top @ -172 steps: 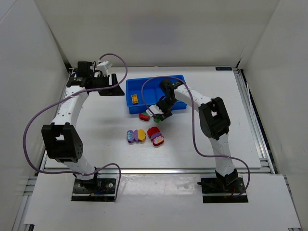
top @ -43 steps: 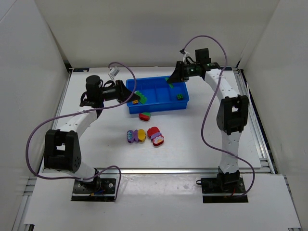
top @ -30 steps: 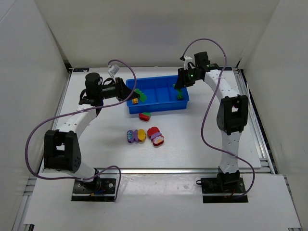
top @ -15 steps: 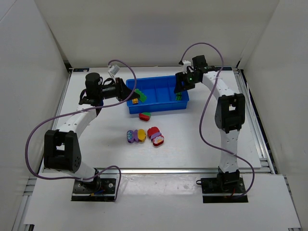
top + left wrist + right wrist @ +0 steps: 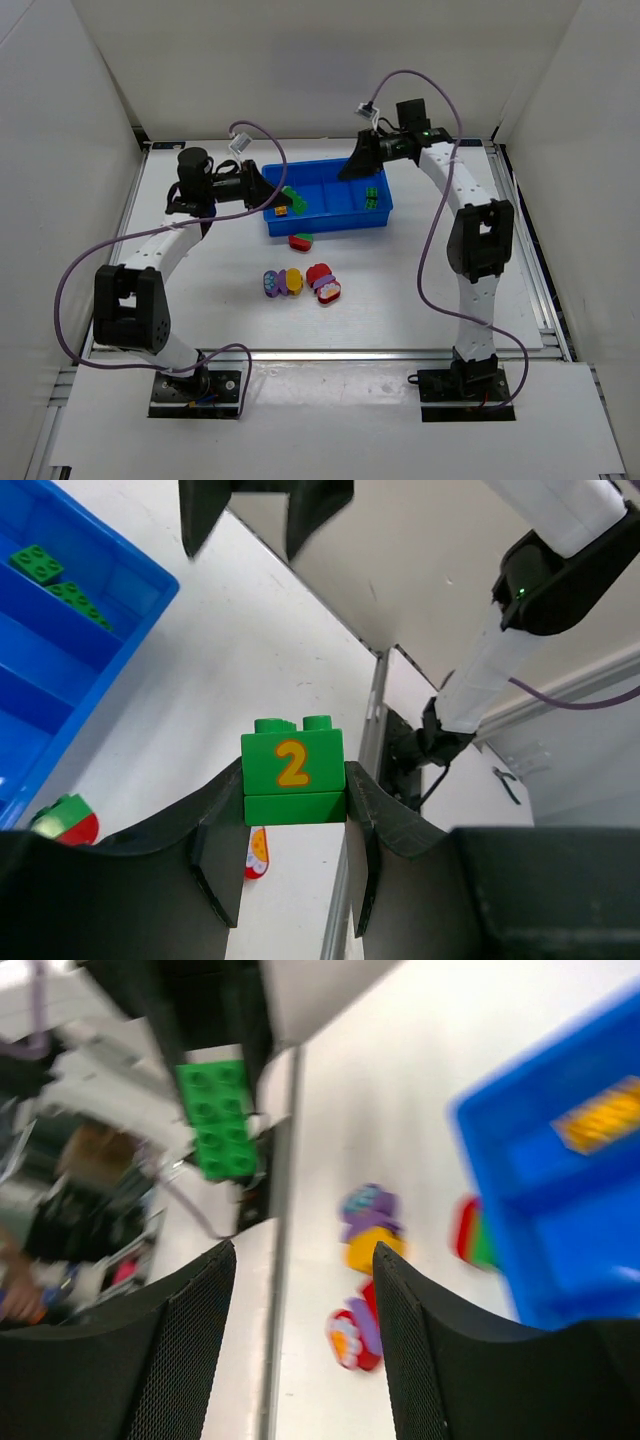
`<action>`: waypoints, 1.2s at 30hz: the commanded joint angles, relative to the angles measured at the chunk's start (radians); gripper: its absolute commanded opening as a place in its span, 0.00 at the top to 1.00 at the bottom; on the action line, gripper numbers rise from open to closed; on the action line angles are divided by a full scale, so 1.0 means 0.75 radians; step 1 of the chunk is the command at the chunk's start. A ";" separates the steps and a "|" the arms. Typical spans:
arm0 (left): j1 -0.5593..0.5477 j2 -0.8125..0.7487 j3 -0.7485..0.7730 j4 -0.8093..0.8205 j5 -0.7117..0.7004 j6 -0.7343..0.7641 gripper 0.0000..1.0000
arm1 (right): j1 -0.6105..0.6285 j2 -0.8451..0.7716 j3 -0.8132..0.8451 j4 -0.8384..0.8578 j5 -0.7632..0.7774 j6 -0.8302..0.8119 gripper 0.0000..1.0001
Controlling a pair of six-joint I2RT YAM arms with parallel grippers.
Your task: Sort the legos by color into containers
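Observation:
My left gripper (image 5: 294,792) is shut on a green lego marked "2" (image 5: 293,778), holding it over the left end of the blue tray (image 5: 330,190). In the top view that gripper (image 5: 276,194) and its lego (image 5: 293,197) sit above an orange lego (image 5: 281,210). My right gripper (image 5: 355,165) hovers over the tray's back right, open and empty (image 5: 305,1255). Green legos (image 5: 372,197) lie in the right-hand container (image 5: 38,560). On the table lie a red-green lego (image 5: 301,240), a purple-yellow one (image 5: 283,283) and a red-purple one (image 5: 323,282).
The right wrist view is blurred; it shows the tray (image 5: 560,1220), the orange lego (image 5: 600,1115) and the loose legos (image 5: 368,1225). White walls enclose the table on three sides. A metal rail (image 5: 320,352) runs along the near edge.
My right gripper opened over the right-hand container, left a green lego there, then lifted and moved back and left. The left arm has moved up and over the tray with its green lego.

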 commanded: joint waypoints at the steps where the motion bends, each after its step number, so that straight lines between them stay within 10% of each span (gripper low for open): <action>1: -0.010 0.010 0.073 0.107 0.101 -0.083 0.77 | 0.112 -0.066 0.045 0.024 -0.256 0.046 0.39; 36: -0.066 0.108 0.167 0.130 0.146 -0.098 0.77 | 0.295 0.016 0.150 -0.158 -0.250 -0.124 0.41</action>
